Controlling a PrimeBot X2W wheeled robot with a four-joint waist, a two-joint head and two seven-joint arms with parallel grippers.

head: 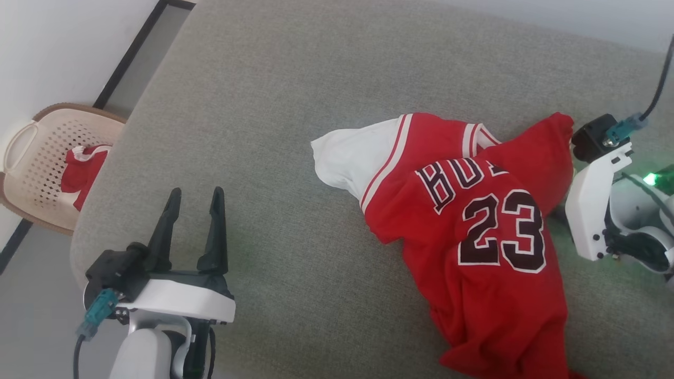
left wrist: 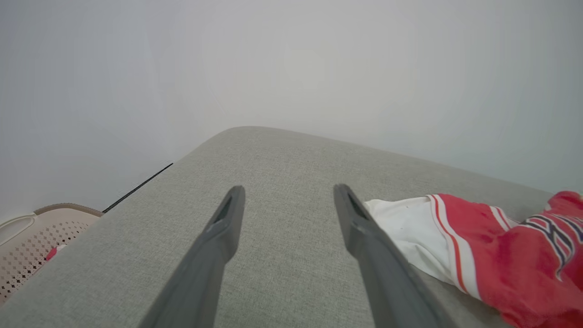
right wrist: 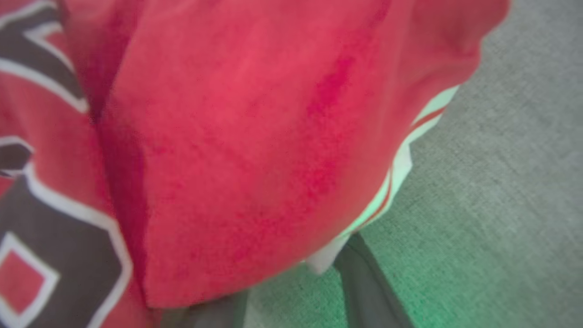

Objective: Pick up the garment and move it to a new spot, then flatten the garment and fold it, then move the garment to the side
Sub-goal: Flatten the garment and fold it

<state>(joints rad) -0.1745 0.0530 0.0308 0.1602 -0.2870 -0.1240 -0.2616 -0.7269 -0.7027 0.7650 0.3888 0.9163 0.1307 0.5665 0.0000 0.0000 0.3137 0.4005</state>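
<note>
The garment (head: 474, 210) lies crumpled on the grey cushion (head: 289, 105), on its right half. It is face up, with the dark "23" and part of the lettering showing. One white sleeve points toward the cushion's middle, and the red hem trails toward its near edge. A red fold is turned over along the side nearest the cushion's right edge.

The left gripper (head: 196, 200) hovers over the cushion's near left corner with its jaws spread wide and nothing between them. In the left wrist view the gripper (left wrist: 289, 189) frames bare cushion fabric, and the garment's (left wrist: 478, 246) white sleeve lies just beside one finger.

The right gripper (right wrist: 291, 291) reaches in from the cushion's right side, low to the fabric. In the head view its fingers run in under the garment's turned-over fold. In the right wrist view the red cloth (right wrist: 227, 159) drapes over the fingers (right wrist: 364, 287), which stand apart. I cannot tell whether they pinch any cloth. A green glow tints the cushion there.

Off the cushion's left edge stands a cream perforated basket (head: 31, 158), well apart from the garment. Inside it is a bundle of red-and-white cloth (head: 84, 171), heaped against the wall nearest the cushion. The left wrist view catches the basket (left wrist: 27, 241) past the cushion's left edge, with a speck of red inside.
</note>
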